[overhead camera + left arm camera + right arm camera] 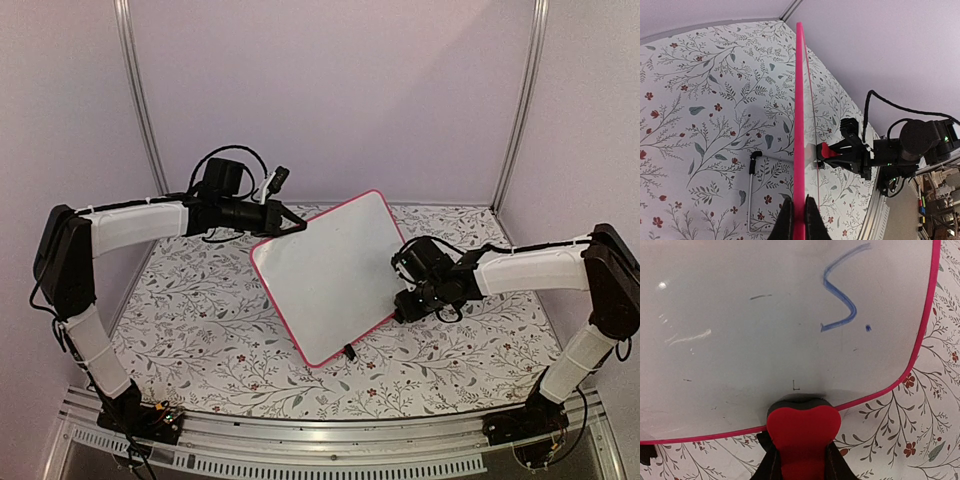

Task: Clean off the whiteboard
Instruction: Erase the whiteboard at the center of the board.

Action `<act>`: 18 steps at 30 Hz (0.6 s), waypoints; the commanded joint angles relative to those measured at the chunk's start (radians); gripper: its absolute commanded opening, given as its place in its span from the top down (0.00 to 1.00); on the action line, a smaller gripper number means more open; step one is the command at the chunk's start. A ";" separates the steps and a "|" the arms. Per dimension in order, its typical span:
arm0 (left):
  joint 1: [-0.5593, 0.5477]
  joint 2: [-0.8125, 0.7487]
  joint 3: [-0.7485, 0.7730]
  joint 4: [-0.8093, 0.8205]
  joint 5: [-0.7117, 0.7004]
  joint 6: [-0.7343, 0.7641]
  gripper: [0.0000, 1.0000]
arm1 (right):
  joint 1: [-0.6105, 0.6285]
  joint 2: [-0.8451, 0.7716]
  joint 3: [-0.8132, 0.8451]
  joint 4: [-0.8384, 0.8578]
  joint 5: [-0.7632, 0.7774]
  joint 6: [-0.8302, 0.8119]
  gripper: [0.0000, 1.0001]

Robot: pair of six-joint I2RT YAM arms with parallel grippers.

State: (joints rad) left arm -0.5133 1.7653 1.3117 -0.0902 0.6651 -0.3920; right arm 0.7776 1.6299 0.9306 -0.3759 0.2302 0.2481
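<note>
The whiteboard (pixel 330 275), white with a pink rim, is held tilted above the table. My left gripper (pixel 292 226) is shut on its upper left rim; in the left wrist view the rim (pixel 800 100) shows edge-on between my left gripper (pixel 799 220) jaws. My right gripper (pixel 405 292) is shut on a red eraser (pixel 802 432), whose dark felt touches the board (pixel 765 350) near its lower rim. A blue S-shaped stroke (pixel 840 295), a blue dot (pixel 868 328) and a faint dark dash (pixel 761 297) remain on the board. The eraser (pixel 829 151) also shows from the left wrist.
The table has a floral cloth (pixel 200 330). A thin metal rod with a black end (pixel 751 195) lies on it under the board. A black clip foot (pixel 350 352) hangs at the board's low edge. Walls with metal posts (pixel 140 100) close the back.
</note>
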 commanded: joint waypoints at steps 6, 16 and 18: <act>-0.031 0.031 -0.004 -0.022 -0.045 0.036 1.00 | 0.005 -0.054 0.015 -0.039 0.024 -0.018 1.00; -0.034 0.033 -0.004 -0.021 -0.042 0.034 1.00 | -0.022 -0.075 0.220 -0.016 0.137 -0.066 1.00; -0.033 0.031 -0.005 -0.022 -0.044 0.033 1.00 | -0.039 -0.038 0.249 -0.015 0.141 -0.066 1.00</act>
State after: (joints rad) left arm -0.5137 1.7653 1.3117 -0.0902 0.6670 -0.3897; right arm 0.7670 1.5482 1.1137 -0.4026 0.3233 0.2043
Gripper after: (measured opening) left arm 0.038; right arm 0.224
